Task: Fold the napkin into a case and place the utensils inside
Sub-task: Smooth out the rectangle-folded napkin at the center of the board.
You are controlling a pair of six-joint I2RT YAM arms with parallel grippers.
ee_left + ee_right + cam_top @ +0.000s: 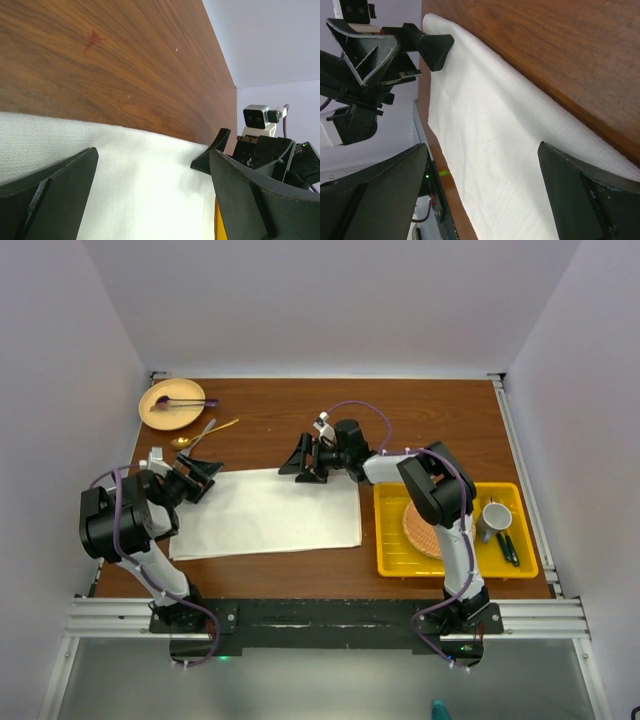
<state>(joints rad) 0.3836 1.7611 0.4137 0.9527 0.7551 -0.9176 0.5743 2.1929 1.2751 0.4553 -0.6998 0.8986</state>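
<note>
The cream napkin, lying flat toward the near-left edge of the wooden table, looks light, limp and likely to slide, so I would pinch its far edge, where the wide-open left gripper and wide-open right gripper sit.

light: bright, even, soft shadows | focus: top view sharp | wrist views: near claws blurred, white cloth glaring

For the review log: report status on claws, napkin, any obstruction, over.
Left claw and right claw open at far edge of napkin. Napkin flat, no case yet. Gold and silver utensils beyond it, untouched. Nothing in the way.
</note>
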